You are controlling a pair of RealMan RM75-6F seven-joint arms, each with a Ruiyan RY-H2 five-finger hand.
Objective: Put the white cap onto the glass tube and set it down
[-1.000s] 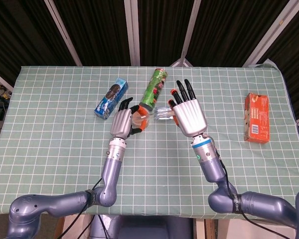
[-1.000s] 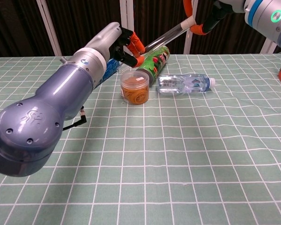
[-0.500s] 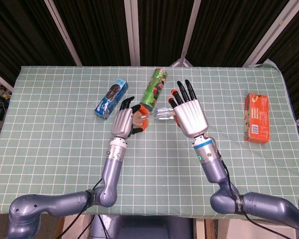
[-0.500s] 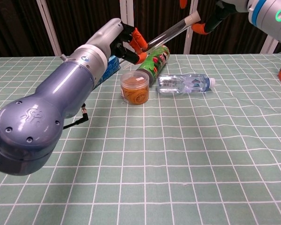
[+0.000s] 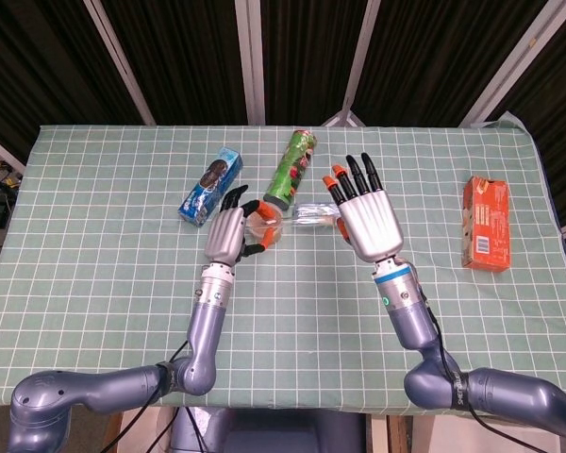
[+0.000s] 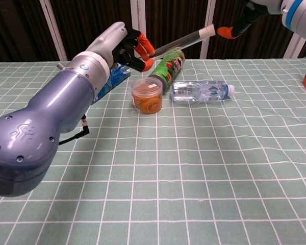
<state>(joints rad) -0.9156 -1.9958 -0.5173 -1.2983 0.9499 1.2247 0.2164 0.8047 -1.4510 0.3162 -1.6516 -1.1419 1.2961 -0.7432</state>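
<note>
Glass tube (image 6: pixel 177 43) with white cap (image 6: pixel 208 30) stays gripped by left robot hand (image 6: pixel 134 47); right robot hand (image 5: pixel 366 212) has released, fingers spread.

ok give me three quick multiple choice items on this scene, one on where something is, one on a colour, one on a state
1. Where does the water bottle lie?
A. right of the orange-filled jar
B. on the red box
C. in the right hand

2. What colour is the box near the table's right edge?
A. blue
B. orange-red
C. black

3. How is the glass tube right now?
A. lying flat on the cloth
B. standing in the jar
C. held in the air by the left hand, with the white cap on its far end

Answers:
1. A, the chest view shows the bottle on the cloth just right of the jar.
2. B, the head view shows an orange-red carton there.
3. C, the chest view shows the tube slanting up from the left hand's fingers, cap on its tip, and the right hand apart from it.
</note>
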